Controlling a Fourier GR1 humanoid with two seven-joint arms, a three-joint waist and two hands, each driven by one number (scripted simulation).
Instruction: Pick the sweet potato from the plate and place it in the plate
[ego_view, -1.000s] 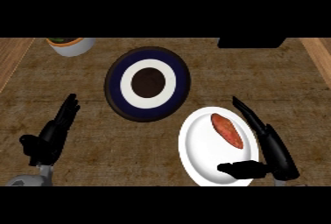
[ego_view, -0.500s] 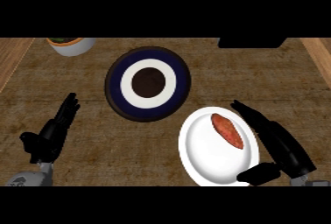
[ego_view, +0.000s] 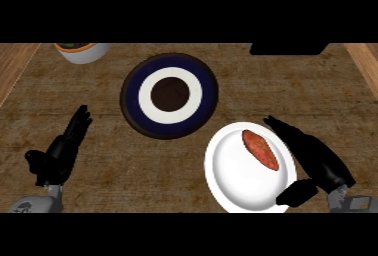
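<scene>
An orange-red sweet potato (ego_view: 260, 149) lies on a white plate (ego_view: 236, 180) at the lower right of the head view. My right hand (ego_view: 314, 157) is open along the plate's right rim, fingers straight and pointing up-left beside the potato, thumb over the plate's lower right edge. It does not touch the potato. A dark blue plate (ego_view: 170, 95) with a white ring and a dark centre sits up and to the left of the white plate. My left hand (ego_view: 63, 150) rests open at the lower left, fingers up, holding nothing.
A white bowl (ego_view: 81, 51) with dark contents stands at the top left. A black object (ego_view: 288, 48) sits at the top right edge. Light wooden strips run along the counter's left and right sides.
My right hand has shifted right and down, off the plate's middle toward its right rim. The thumb has drawn back to the plate's lower right. The potato and left hand have not moved.
</scene>
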